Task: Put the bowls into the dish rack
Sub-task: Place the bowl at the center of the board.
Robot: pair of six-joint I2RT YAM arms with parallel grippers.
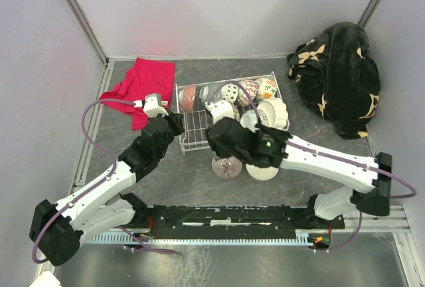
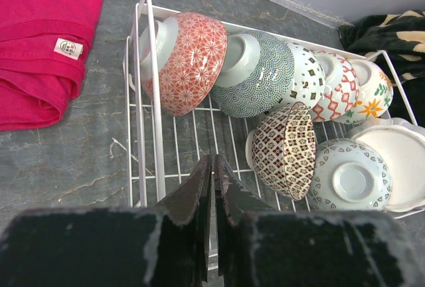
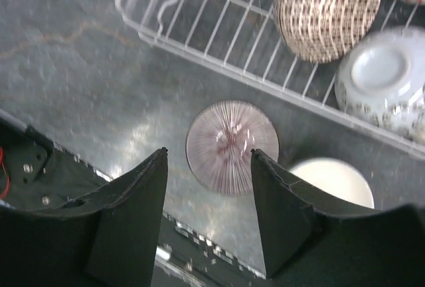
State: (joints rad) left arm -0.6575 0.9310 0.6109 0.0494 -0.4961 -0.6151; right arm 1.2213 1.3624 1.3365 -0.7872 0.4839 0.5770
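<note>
The white wire dish rack [image 1: 192, 131] holds several bowls on edge: red lattice [image 2: 192, 61], blue mosaic [image 2: 262, 78], green speckle [image 2: 305, 78], floral orange [image 2: 372, 94], a brown-patterned one [image 2: 285, 151]. An upturned pale bowl [image 2: 348, 181] lies in it too. A pink striped bowl [image 1: 226, 166] and a plain white bowl [image 1: 263, 171] sit on the table in front of the rack. My right gripper [image 3: 208, 151] is open above the pink striped bowl [image 3: 231, 146], empty. My left gripper [image 2: 214, 167] is shut and empty over the rack's left front part [image 2: 143, 68].
A red cloth [image 1: 143, 88] lies left of the rack. A black floral blanket [image 1: 339, 74] is heaped at the back right. A white scalloped dish [image 2: 398, 161] sits at the rack's right end. The black base rail [image 1: 226, 217] runs along the near edge.
</note>
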